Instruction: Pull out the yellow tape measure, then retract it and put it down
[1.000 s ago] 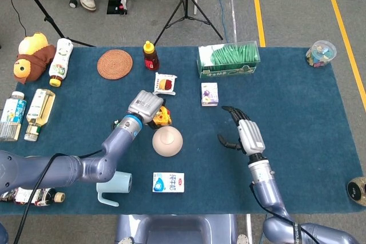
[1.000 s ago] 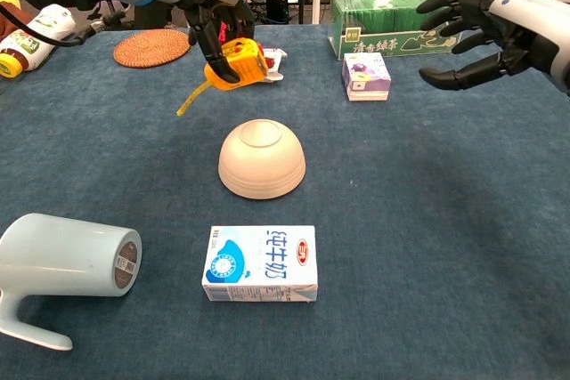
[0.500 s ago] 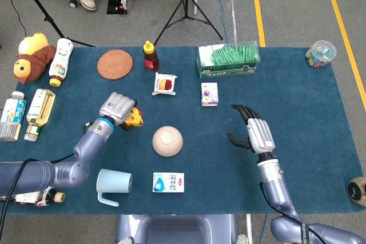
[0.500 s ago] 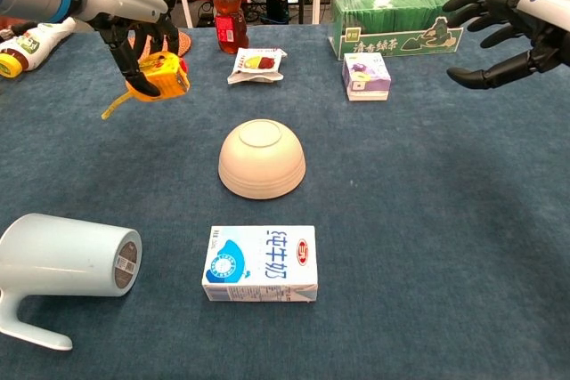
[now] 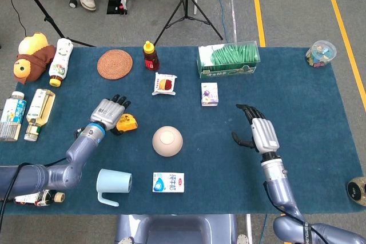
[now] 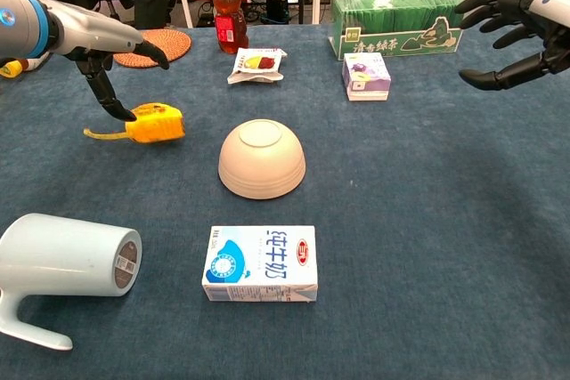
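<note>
Yellow tape measure (image 6: 154,124) lies on its side on the blue cloth of the tabletop (image 6: 427,220), well to the left of the upturned bowl (image 6: 262,158), with only a short tab of blade curling out on its far-left side, so the blade looks reeled in and the case set down. Just left of it and above, the left robot hand (image 6: 116,64) hovers with fingers spread apart, one fingertip at or just beside the case's upper edge; that reads as letting go rather than gripping. Nearer the camera than the bowl lie a pale mug (image 6: 67,260) on its side and a milk carton (image 6: 260,262). Far right of the bowl, the right robot hand (image 6: 521,37) hangs in the air, fingers apart and holding nothing, probably parked clear. Beyond the tabletop, grey floor (image 5: 286,4) carries yellow lines and a tripod (image 5: 187,10).
</note>
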Controlling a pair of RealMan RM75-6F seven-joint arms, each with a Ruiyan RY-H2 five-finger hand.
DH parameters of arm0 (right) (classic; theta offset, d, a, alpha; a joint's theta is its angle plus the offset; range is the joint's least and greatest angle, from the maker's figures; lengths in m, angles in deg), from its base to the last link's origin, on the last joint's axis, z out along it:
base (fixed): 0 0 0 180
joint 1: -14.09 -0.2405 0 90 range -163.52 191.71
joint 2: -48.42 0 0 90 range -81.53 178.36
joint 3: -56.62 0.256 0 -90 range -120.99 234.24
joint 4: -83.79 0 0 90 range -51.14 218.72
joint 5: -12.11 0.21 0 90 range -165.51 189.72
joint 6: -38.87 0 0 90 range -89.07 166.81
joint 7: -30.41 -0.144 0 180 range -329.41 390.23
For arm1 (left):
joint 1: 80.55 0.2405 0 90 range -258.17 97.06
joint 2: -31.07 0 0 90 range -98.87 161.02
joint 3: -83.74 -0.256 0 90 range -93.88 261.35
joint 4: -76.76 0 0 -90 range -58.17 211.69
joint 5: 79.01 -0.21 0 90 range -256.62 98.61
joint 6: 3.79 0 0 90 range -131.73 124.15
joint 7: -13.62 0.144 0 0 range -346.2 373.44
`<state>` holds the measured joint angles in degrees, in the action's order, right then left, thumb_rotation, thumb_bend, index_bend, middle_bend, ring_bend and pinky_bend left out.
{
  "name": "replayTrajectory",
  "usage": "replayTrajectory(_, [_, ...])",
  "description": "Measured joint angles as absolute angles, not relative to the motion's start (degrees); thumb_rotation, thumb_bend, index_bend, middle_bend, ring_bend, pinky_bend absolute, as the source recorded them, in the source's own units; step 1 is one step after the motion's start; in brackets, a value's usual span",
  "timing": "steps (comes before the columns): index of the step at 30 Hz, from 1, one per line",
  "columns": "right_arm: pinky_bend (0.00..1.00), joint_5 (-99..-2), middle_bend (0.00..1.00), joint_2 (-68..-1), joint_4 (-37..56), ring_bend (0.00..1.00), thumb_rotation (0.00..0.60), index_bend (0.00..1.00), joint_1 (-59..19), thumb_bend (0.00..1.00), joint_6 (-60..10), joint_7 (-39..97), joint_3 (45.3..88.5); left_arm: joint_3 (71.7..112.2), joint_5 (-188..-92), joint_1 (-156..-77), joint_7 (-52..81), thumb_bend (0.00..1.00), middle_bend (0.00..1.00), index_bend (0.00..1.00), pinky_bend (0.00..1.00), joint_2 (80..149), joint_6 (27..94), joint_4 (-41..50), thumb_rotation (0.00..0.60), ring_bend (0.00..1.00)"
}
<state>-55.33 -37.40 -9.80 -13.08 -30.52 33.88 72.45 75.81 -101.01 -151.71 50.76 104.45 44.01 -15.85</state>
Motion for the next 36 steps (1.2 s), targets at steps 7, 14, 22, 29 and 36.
replayTrajectory(7, [0.17, -56.46, 0.21, -36.45, -8.8, 0.16, 0.551, 0.18, -12.84, 0.35, -30.95, 34.25, 71.85, 77.8, -106.71, -147.45, 46.42, 0.2, 0.07, 0.1, 0.25, 103.17, 50.46, -17.71, 0.525, 0.0])
replayTrajectory(14, [0.23, -58.94, 0.31, -36.52, -6.44, 0.27, 0.554, 0.33, -12.01, 0.35, -33.61, 34.42, 71.1, 78.31, -117.63, -139.6, 42.86, 0.2, 0.21, 0.32, 0.3, 103.86, 66.27, -18.61, 0.596, 0.11])
replayTrajectory(22, [0.24, -60.38, 0.32, -35.72, -4.19, 0.28, 0.553, 0.36, -9.74, 0.35, -35.92, 38.67, 68.1, 76.79, -129.14, -124.55, 35.34, 0.2, 0.27, 0.4, 0.31, 103.92, 81.17, -19.15, 0.598, 0.15])
replayTrajectory(29, [0.24, -61.69, 0.32, -34.43, -4.42, 0.28, 0.555, 0.36, -6.72, 0.35, -38.73, 41.54, 65.32, 74.23, -136.98, -112.96, 29.07, 0.2, 0.28, 0.43, 0.31, 103.22, 90.22, -17.31, 0.597, 0.16])
replayTrajectory(36, [0.24, -63.43, 0.32, -33.54, -6.3, 0.27, 0.552, 0.36, -3.72, 0.35, -43.36, 43.6, 63.93, 72.72, -142.22, -104.14, 25.35, 0.2, 0.28, 0.43, 0.31, 102.88, 95.16, -15.76, 0.596, 0.16])
